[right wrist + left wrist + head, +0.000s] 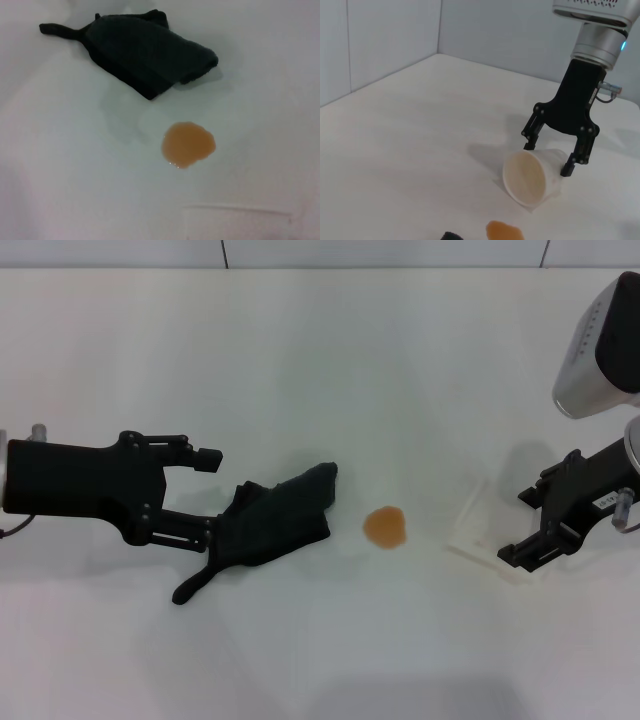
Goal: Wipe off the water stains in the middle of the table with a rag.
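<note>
The black rag [270, 525] lies crumpled on the white table [330, 360], left of centre, its thin tail pointing toward the front. My left gripper [210, 498] is open beside the rag's left edge, and its nearer finger is above the cloth. The water stains are one small orange-brown blot [385, 528] just right of the rag. The right wrist view shows the rag [145, 55] and the blot [188, 144] apart. In the left wrist view only a corner of the rag [451, 236] and part of the blot [504, 231] show. My right gripper [520, 525] is open at the right.
A translucent plastic cup [530, 175] lies on its side right of the blot, mouth toward it, with the right gripper [547, 160] astride its base. The cup [480, 530] looks faint in the head view. Grey walls border the table's far edge.
</note>
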Available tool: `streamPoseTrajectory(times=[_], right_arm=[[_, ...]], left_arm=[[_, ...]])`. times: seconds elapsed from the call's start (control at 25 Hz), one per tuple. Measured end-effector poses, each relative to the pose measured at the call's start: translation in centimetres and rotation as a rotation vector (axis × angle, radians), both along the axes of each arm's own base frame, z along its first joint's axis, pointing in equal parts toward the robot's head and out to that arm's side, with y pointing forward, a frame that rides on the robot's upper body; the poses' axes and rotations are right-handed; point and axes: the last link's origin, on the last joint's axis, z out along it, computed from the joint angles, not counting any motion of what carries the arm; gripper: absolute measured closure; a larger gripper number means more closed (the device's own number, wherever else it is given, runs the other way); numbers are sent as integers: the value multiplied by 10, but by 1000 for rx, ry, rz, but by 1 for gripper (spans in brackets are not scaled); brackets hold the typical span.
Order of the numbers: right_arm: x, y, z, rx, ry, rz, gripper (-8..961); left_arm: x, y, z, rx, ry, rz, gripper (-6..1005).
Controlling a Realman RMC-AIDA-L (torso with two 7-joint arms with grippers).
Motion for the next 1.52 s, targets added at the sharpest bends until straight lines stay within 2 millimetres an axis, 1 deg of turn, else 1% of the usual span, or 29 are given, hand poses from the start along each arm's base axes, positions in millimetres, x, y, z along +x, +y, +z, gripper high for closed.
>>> streamPoseTrajectory(times=[0.36,0.76,0.92,1.0,1.2,1.28,1.52], right_arm=[[1,0,-1,1,1,-4,190],[2,1,1,5,1,-7,214],[1,1,2,2,0,-4,254],[-1,2,4,10,3,0,274],[-1,8,17,61,25,-3,317],[1,11,23,85,41,-3,317],[10,18,31,139,72,5,316]], left_arm=[[1,1,0,1,1,-2,117],[1,1,0,6,2,-7,118],[1,2,0,11,4,-9,117],[1,2,0,13,4,-10,117],[0,2,1,25,-1,-23,117],[0,2,0,31,-3,-26,117],[0,1,-4,45,-9,-33,117]])
